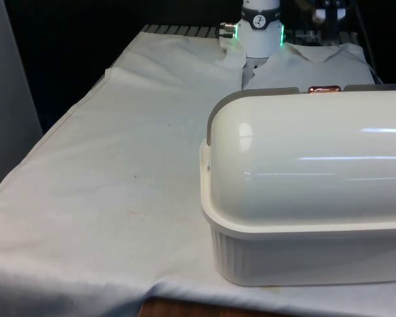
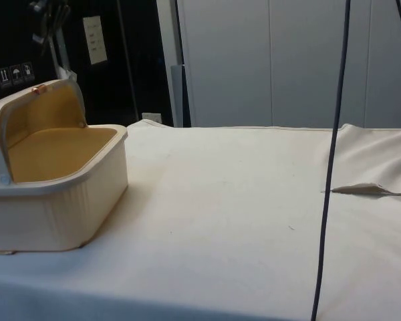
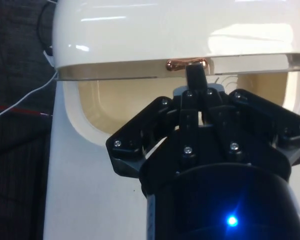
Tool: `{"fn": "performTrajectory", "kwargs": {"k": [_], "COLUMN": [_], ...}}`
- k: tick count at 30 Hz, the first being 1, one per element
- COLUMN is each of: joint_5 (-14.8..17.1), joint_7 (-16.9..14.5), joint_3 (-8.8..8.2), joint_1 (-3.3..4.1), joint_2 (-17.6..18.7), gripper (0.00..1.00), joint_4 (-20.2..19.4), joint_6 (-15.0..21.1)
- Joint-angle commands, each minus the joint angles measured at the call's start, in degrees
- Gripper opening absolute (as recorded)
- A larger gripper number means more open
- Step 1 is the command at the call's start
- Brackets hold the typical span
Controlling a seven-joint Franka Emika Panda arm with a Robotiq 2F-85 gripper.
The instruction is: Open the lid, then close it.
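Bread box [image 1: 303, 198] on the table [image 1: 105, 185] at the front view's right — lid [image 2: 40, 110] raised, claw [image 3: 195, 80] up and clear of its handle [image 3: 186, 63]

White arm [image 1: 259, 33] with black joint band and green lights; black gripper [image 3: 196, 82], angular linkage plates studded with silver screws.

**Colours on record**

We list a glossy cream-white bread box [image 1: 303, 218] with a ribbed white base, a grey-edged lid [image 1: 317, 152], a copper-coloured handle [image 3: 186, 63] and a tan-yellow interior [image 2: 53, 154]. The gripper [image 3: 196, 75] is black. The cloth [image 2: 240, 221] is plain white, faintly stained.
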Motion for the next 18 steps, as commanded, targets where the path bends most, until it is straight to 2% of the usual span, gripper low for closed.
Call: {"fn": "performTrajectory", "kwargs": {"k": [1,3,4,8,18], "joint_5": [-0.2,-0.4,-0.1,-0.7,-1.4], "joint_7": [0.0,-0.2,-0.2,-0.5,-0.9], "joint_3": [-0.06,-0.11,0.00,-0.17,-0.23], "joint_1": [0.00,0.06,0.00,0.06,0.06], "joint_2": [-0.3,-0.9,-0.5,-1.8,-2.5], "gripper": [0.00,0.00,0.00,0.00,0.00], "joint_4": [0.2,0.7,0.5,1.7,2.8], "joint_6": [-0.7,-1.5,-0.7,-3.3,-5.8]}}
